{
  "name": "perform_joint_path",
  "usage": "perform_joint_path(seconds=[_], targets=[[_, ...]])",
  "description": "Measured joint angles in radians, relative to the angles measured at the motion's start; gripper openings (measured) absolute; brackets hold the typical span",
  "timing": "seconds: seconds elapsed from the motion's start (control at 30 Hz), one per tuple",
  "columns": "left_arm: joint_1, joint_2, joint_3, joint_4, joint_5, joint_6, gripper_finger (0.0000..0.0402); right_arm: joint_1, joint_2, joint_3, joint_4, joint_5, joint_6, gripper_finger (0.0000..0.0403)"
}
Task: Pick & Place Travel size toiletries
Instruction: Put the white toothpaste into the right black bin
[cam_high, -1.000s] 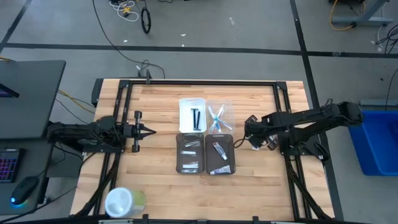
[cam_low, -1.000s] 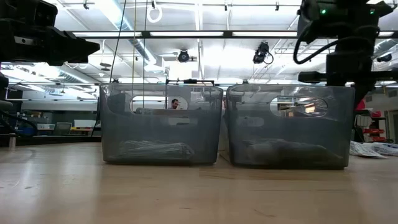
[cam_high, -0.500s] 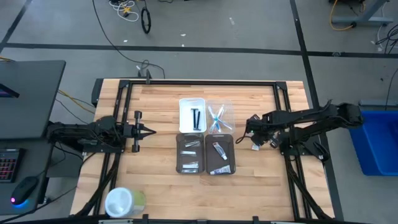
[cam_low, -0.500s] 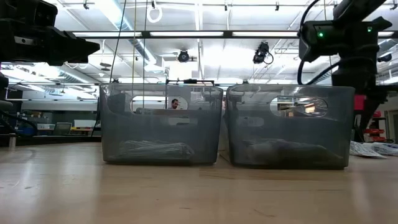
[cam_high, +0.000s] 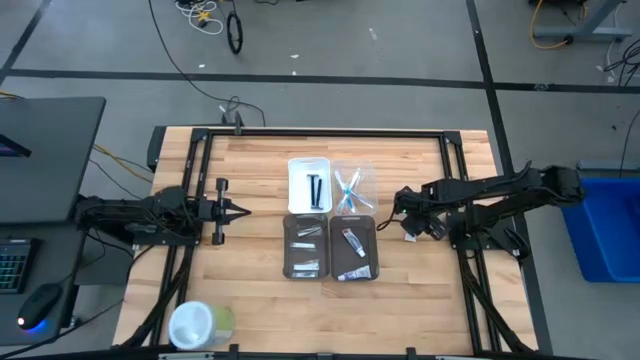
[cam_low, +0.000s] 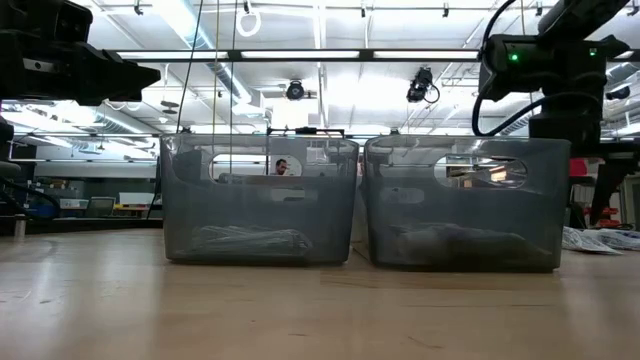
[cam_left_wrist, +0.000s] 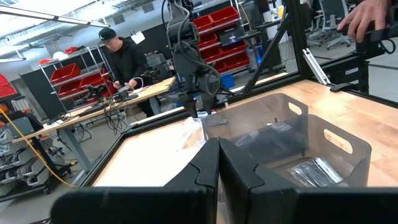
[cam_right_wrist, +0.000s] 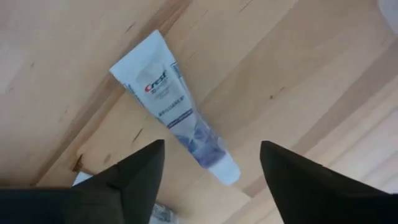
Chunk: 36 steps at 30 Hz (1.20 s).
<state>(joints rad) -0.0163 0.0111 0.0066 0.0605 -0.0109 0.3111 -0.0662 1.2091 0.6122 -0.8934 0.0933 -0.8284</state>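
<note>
A white toothpaste tube is being straddled by the right gripper, jaws spread wide; centring over its 10-to-4 o'clock axis is advised before closing.

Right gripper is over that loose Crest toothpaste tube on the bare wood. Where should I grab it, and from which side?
Come straight down on the toothpaste tube, which lies flat on the table. Close the open right gripper across its narrow width at mid-body, not along its length or on the cap end.
</note>
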Motion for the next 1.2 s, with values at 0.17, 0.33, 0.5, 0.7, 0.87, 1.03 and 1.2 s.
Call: perform_joint_path(seconds=[0.17,0.33,0.5,0.7,0.87,1.03,1.2], targets=[[0.0,0.0,0.0,0.0,0.0,0.0,0.0016,0.0,0.0,-0.043,0.038,0.0,0.0,0.0292],[0.0,0.0,0.0,0.0,0.0,0.0,0.0016,0.0,0.0,-0.088,0.059,0.0,-0.018,0.03],[0.0,0.0,0.0,0.0,0.0,0.0,0.0016,0.0,0.0,-0.095,0.103,0.0,-0.022,0.0293],[0.0,0.0,0.0,0.0,0.0,0.0,0.0016,0.0,0.021,-0.095,0.114,0.0,-0.022,0.0272],[0.0,0.0,0.0,0.0,0.0,0.0,0.0016,0.0,0.054,-0.095,0.118,0.0,-0.026,0.0246],[0.0,0.0,0.0,0.0,0.0,0.0,0.0016,0.0,0.06,-0.095,0.116,-0.004,-0.039,0.0211],[0.0,0.0,0.0,0.0,0.0,0.0,0.0016,0.002,0.06,-0.095,0.109,-0.011,-0.052,0.0165]])
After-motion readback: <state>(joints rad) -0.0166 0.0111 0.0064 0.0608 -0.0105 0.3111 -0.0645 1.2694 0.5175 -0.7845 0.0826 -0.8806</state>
